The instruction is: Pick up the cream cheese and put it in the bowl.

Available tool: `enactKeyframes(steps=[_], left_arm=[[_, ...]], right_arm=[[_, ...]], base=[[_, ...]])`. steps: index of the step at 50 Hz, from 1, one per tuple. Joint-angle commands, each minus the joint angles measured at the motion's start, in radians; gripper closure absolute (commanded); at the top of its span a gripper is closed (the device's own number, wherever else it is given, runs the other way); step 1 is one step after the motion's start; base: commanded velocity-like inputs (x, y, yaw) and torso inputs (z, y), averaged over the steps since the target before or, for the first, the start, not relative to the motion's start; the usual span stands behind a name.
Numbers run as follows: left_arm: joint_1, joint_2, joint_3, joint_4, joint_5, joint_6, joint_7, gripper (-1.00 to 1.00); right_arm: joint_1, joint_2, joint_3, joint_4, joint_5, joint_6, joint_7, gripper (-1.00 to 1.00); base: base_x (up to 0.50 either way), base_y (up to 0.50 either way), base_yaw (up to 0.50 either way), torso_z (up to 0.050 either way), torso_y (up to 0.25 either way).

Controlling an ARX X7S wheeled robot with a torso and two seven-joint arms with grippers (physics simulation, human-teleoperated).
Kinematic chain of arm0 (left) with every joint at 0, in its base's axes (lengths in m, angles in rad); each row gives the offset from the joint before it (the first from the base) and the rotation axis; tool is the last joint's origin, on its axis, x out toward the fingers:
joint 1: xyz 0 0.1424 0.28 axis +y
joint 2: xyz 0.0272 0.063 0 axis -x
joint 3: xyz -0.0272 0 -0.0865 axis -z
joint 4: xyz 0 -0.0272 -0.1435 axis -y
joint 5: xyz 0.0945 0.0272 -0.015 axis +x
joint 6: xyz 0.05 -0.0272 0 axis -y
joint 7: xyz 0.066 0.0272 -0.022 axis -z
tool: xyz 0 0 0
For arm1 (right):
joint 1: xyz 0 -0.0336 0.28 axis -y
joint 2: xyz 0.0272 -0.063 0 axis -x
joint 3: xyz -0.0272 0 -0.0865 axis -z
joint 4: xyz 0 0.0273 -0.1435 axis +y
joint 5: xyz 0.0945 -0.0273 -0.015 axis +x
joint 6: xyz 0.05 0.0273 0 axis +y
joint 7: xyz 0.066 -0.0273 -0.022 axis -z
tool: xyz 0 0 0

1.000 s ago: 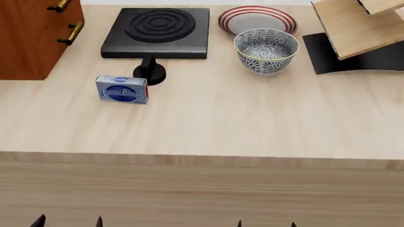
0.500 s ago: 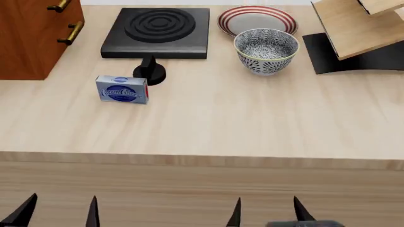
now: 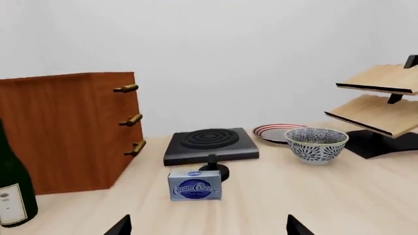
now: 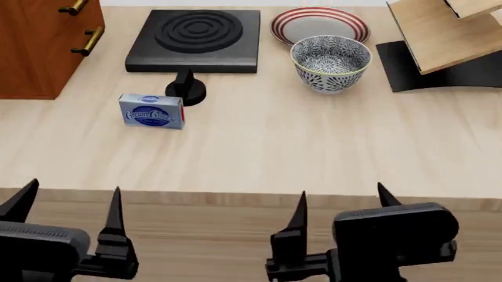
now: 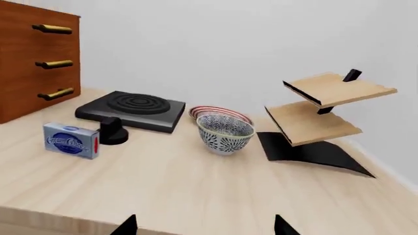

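Note:
The cream cheese (image 4: 152, 111) is a small blue-grey box with a dark blue oval logo and a red end, standing on edge at the table's left; it also shows as the cream cheese (image 3: 195, 185) and the cream cheese (image 5: 72, 141). The bowl (image 4: 330, 63), white with a dark leafy pattern, stands far right of it, seen too as the bowl (image 3: 316, 145) and the bowl (image 5: 225, 133). My left gripper (image 4: 69, 198) and right gripper (image 4: 342, 200) hover at the table's near edge, both open and empty, well short of the box.
A black stove plate (image 4: 196, 39) with a knob (image 4: 185, 88) sits behind the box. A red-striped plate (image 4: 319, 22) lies behind the bowl. A wooden cabinet (image 4: 43, 41) stands far left, a wooden rack (image 4: 443, 35) far right, and a wine bottle (image 3: 11, 185) near the cabinet.
Both grippers have risen into the head view from its bottom edge, reaching the table's near edge. The box and bowl have not moved.

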Motion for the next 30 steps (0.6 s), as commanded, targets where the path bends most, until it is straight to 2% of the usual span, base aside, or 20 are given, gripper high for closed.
enactKeyframes(steps=[1, 11, 20, 30], left_arm=[[-0.103, -0.012, 0.033, 0.043, 0.022, -0.103, -0.027, -1.00], [-0.195, -0.008, 0.047, 0.059, -0.003, -0.184, -0.018, -1.00], [-0.259, -0.015, 0.070, 0.094, 0.004, -0.248, -0.026, -1.00], [-0.257, -0.023, 0.070, 0.106, -0.005, -0.251, -0.035, -1.00]], right_arm=[[0.091, 0.025, 0.013, -0.057, 0.018, 0.118, -0.014, -1.00], [0.217, 0.053, -0.004, -0.085, 0.028, 0.254, -0.031, -1.00], [0.240, 0.063, 0.005, -0.065, 0.037, 0.249, -0.039, -1.00], [0.253, 0.069, -0.008, -0.062, 0.038, 0.254, -0.040, -1.00]], base=[[0.00, 0.00, 0.00, 0.000, 0.000], [0.00, 0.00, 0.00, 0.000, 0.000], [0.00, 0.00, 0.00, 0.000, 0.000], [0.00, 0.00, 0.00, 0.000, 0.000]])
